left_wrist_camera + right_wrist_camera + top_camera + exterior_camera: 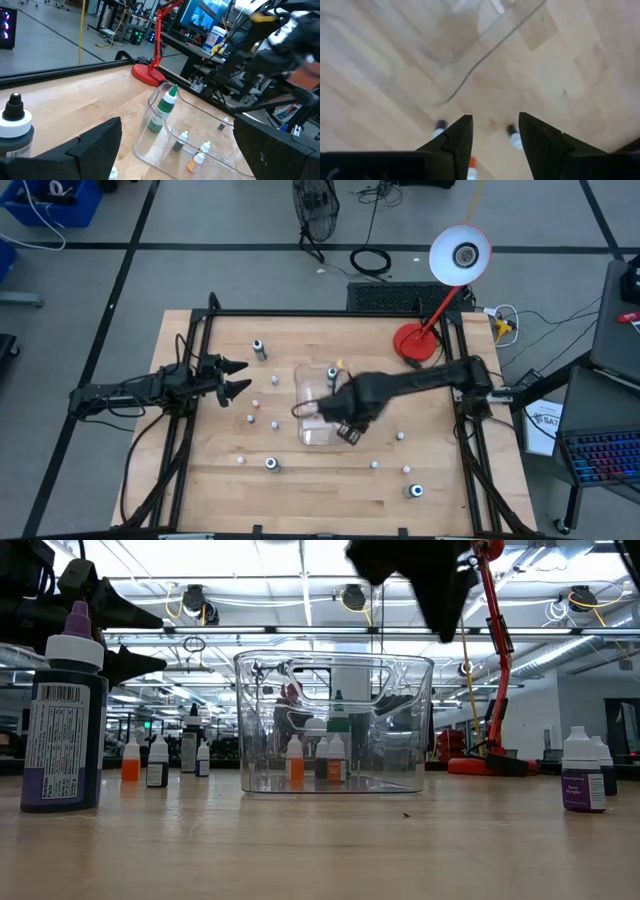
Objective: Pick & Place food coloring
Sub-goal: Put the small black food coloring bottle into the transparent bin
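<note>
High view: the right gripper [345, 430] is positioned above the clear tray [304, 385], fingers parted with nothing between them. A release step is judged complete. Several food coloring bottles [294, 761] stand inside the tray; others [271, 464] are scattered across the table [200, 480]. The left gripper [240, 378] waits at the left, fingers spread. Next, a loose bottle must be approached.
</note>
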You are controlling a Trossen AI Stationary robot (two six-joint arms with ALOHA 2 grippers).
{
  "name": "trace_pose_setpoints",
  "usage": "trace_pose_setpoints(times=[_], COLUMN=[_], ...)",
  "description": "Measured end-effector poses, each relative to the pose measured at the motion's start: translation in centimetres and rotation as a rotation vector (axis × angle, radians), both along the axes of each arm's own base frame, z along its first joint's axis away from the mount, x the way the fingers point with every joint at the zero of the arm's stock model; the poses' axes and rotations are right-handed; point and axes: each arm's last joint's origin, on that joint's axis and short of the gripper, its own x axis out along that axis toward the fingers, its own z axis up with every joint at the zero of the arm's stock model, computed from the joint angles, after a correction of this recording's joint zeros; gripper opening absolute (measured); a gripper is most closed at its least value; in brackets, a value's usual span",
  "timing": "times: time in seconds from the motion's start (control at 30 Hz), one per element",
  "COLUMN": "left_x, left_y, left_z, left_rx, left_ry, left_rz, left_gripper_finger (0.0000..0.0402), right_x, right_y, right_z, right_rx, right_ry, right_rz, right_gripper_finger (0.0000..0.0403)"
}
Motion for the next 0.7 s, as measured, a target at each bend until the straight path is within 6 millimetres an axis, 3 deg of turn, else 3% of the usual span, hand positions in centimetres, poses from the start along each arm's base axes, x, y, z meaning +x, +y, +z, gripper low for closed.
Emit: trace_pose_setpoints(times=[0.23,0.7], left_x=[0.0,0.0], left_y=[0.0,0.0], left_z=[0.0,0.0], left_rx=[0.0,0.0], left_ry=[0.0,0.0], left_rz=[0.0,0.0], left_gripper_finger=[0.0379,0.0379], right_x=[-4.8,-10.5], right_y=[1.9,0.8], right_z=[-1.9,-8.7], right_rx=[-0.072,0.015], right_ry=[0.066,0.039], right_rz=[-0.179,-0.273], right_gripper_finger=[0.0144,0.0139])
